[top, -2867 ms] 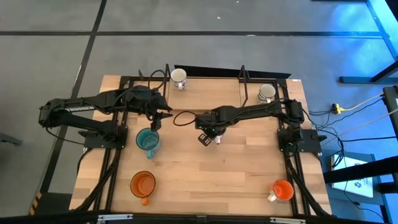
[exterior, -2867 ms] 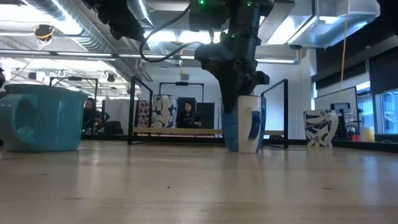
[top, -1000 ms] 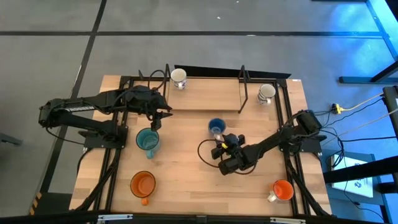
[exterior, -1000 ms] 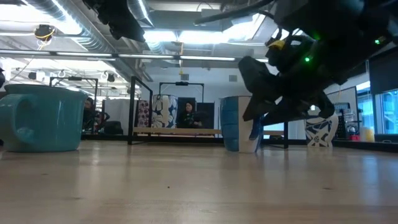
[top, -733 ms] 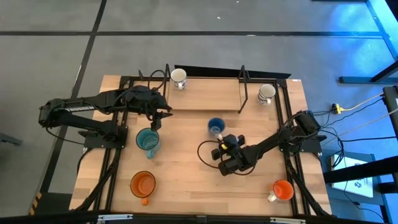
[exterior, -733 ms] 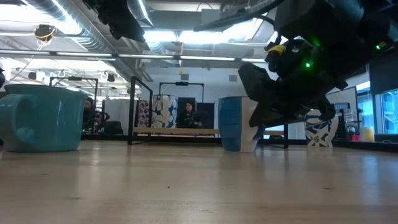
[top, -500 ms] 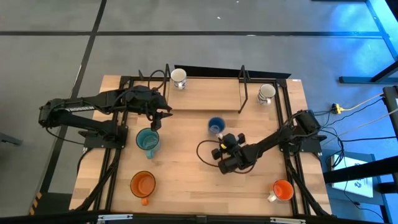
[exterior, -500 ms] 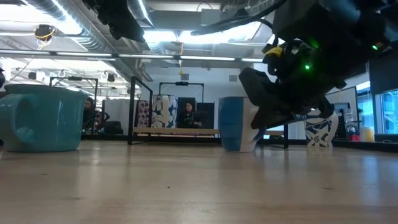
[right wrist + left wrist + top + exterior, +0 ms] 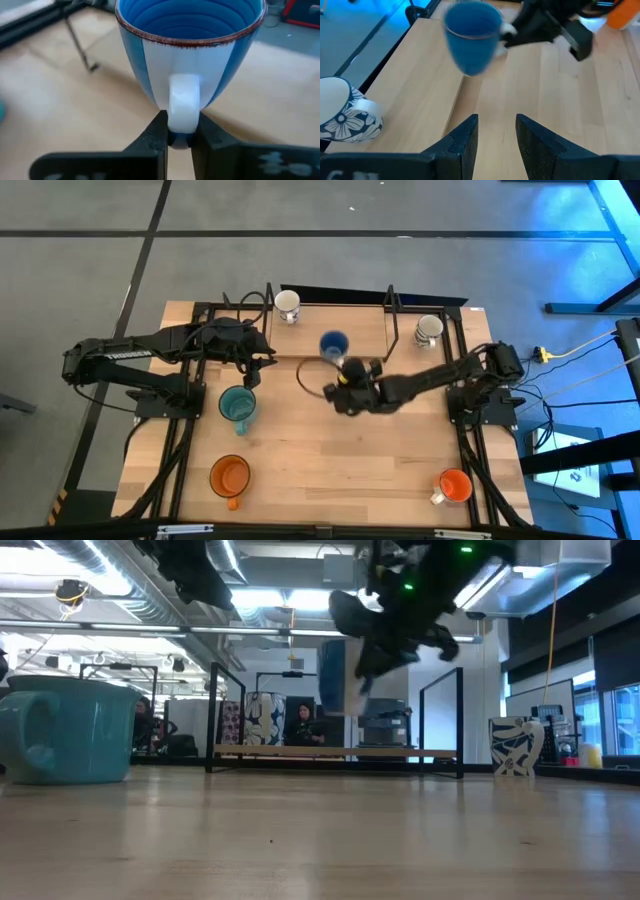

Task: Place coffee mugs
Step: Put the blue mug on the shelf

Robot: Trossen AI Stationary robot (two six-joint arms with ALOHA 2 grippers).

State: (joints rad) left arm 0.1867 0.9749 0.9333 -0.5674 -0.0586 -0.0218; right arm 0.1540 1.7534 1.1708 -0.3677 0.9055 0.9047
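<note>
The dark blue mug (image 9: 334, 342) is in the air over the table's far middle, held by my right gripper (image 9: 346, 366), which is shut on its white handle. In the low view the mug (image 9: 335, 675) hangs well above the tabletop. My left gripper (image 9: 496, 134) is open and empty, hovering left of the blue mug (image 9: 472, 37), above the teal mug (image 9: 238, 406). The two white mugs (image 9: 288, 303) (image 9: 428, 329) stand at the far edge. Two orange mugs (image 9: 230, 476) (image 9: 455, 485) stand on their bases near the near edge. My right gripper pinches the blue mug's white handle (image 9: 183, 107) between its two fingers (image 9: 159, 131), at the lower part of the loop. The fingers come from the table's near-right side. The mug is lifted clear of the table, roughly upright with its opening up.
A low wooden shelf with dark metal uprights (image 9: 392, 315) runs along the far edge between the white mugs. A floral white mug (image 9: 342, 112) shows beside my left gripper. Black frame rails (image 9: 190, 430) flank the table's left and right sides. Bare wood lies in the middle (image 9: 340, 460).
My right gripper has moved from the table's near middle toward the far edge, taken hold of the blue mug by its handle and raised it. The mug, standing on the table a second ago, is now lifted clear and carried toward the far shelf.
</note>
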